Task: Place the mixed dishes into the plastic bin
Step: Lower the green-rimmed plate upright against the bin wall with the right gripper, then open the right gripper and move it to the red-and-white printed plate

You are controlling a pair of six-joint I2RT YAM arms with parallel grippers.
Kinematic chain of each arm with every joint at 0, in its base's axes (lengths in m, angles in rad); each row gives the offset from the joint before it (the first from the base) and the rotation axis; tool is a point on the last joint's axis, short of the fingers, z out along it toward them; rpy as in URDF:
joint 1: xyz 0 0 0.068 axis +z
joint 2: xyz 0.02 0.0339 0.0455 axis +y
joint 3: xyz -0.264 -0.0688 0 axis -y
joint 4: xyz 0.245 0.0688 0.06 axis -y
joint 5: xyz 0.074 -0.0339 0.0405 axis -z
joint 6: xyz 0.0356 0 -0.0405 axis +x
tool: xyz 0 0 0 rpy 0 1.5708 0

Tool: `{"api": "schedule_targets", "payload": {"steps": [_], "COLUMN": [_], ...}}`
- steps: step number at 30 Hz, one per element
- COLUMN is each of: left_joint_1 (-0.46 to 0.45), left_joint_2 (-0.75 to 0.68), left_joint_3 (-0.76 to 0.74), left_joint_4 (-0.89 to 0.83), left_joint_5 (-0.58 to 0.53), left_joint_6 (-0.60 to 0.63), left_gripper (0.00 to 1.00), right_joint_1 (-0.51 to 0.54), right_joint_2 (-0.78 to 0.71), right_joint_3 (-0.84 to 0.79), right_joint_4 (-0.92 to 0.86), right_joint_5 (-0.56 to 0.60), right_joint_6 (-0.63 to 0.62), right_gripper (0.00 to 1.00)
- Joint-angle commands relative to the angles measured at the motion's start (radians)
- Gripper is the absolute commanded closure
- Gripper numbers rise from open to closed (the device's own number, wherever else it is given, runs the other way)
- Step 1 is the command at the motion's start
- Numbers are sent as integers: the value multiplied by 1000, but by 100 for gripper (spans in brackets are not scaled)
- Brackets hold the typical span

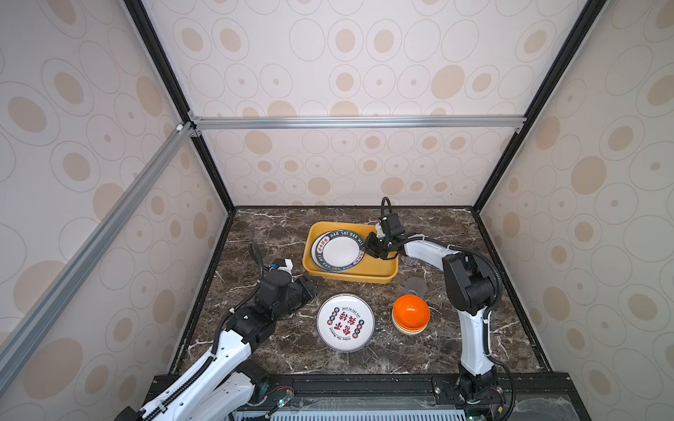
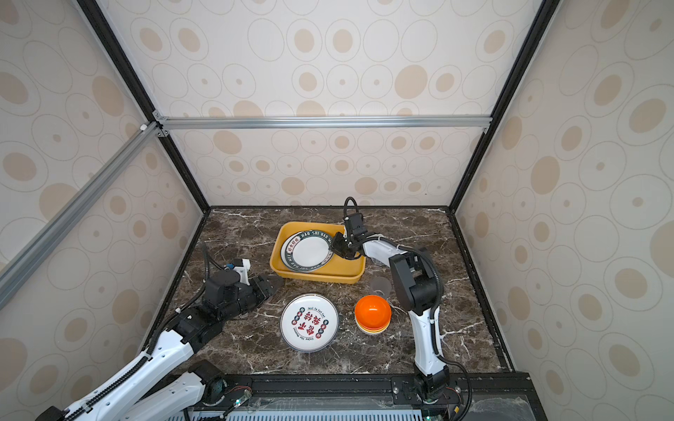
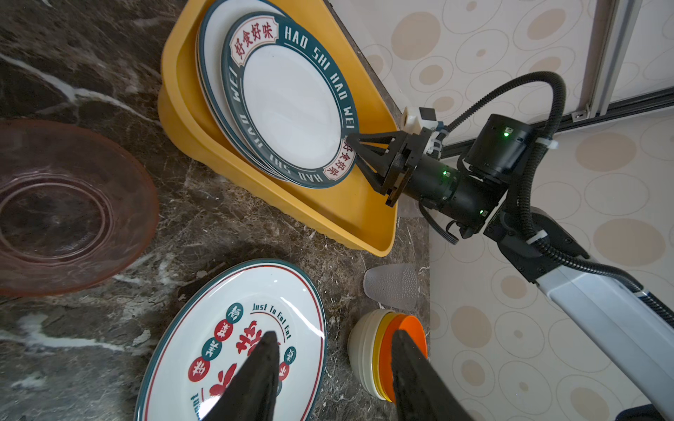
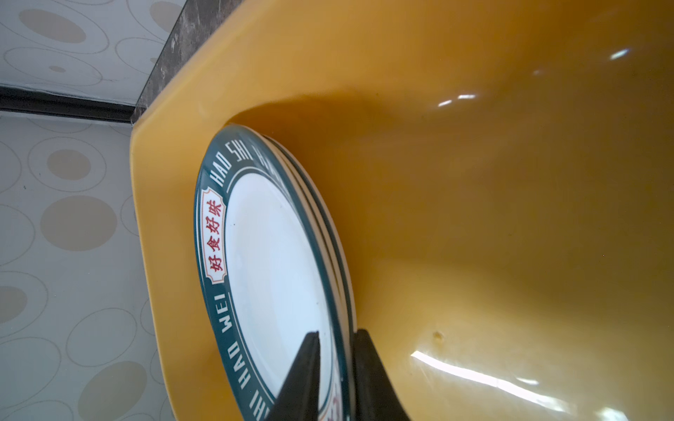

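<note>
Remaining on the tabletop (image 1: 273,233): pink dish (image 3: 54,204) near the empty, spread left claw (image 3: 334,335), red-lettered plate (image 1: 345,322), bowls (image 1: 411,315), grey cup (image 1: 415,286). In the bin (image 1: 350,279) lie green-rimmed plates (image 1: 341,251). The right claw (image 4: 335,333) straddles the top rim, but I cannot tell whether it grips.

Bright, soft light; glare on bin (image 4: 474,371)
</note>
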Motion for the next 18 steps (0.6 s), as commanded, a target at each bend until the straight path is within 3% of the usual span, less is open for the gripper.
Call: {"api": "schedule_targets", "payload": {"steps": [1,11,18], "left_joint_1": [8,9,9], "left_joint_2": [-18,-25,-38], "left_joint_3": [-1,-13,-30], "left_joint_4": [-2,-20,-57], "left_joint_5": [-5,8,34], "left_joint_6": [-11,-1,26], "left_gripper": [50,50,49], "right_joint_1": [14,17,22], "right_joint_2": [26,-2,-132], "right_joint_3": [32,32,-30], "right_joint_4": [-35,-73,-125], "right_joint_5": [6,22,50], "right_joint_6": [-12,-34,-85], "right_gripper": [80,80,77]}}
